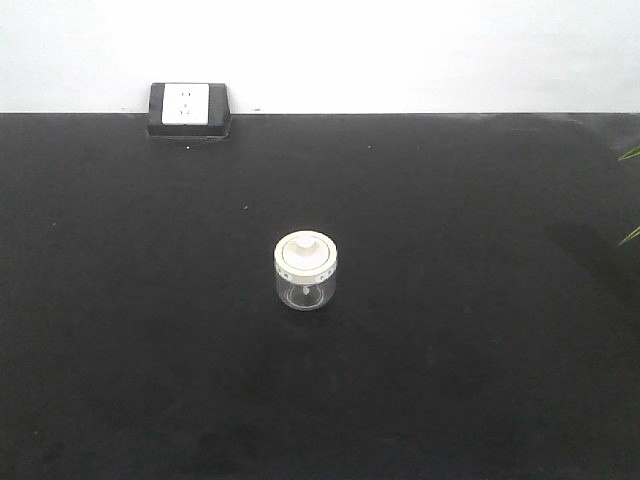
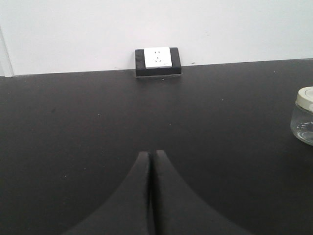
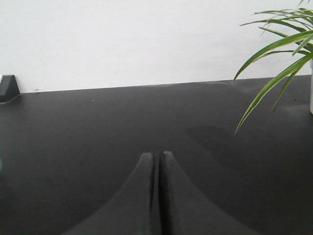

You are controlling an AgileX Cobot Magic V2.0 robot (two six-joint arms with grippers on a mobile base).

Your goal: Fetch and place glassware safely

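Note:
The glassware (image 1: 305,271), a small squat clear jar with a cream-white knobbed lid, stands upright near the middle of the black table (image 1: 120,330). In the left wrist view the glassware (image 2: 305,115) is cut off by the right edge. My left gripper (image 2: 152,153) is shut with nothing between its fingers, well to the left of the jar and nearer the camera. My right gripper (image 3: 157,155) is also shut and empty; only a sliver of the jar shows at the left edge of its view. Neither gripper appears in the front view.
A black box with a white socket plate (image 1: 188,108) sits against the white wall at the table's back left, socket box (image 2: 158,61). Green plant leaves (image 3: 279,54) hang over the table's right side, leaf tips (image 1: 630,155).

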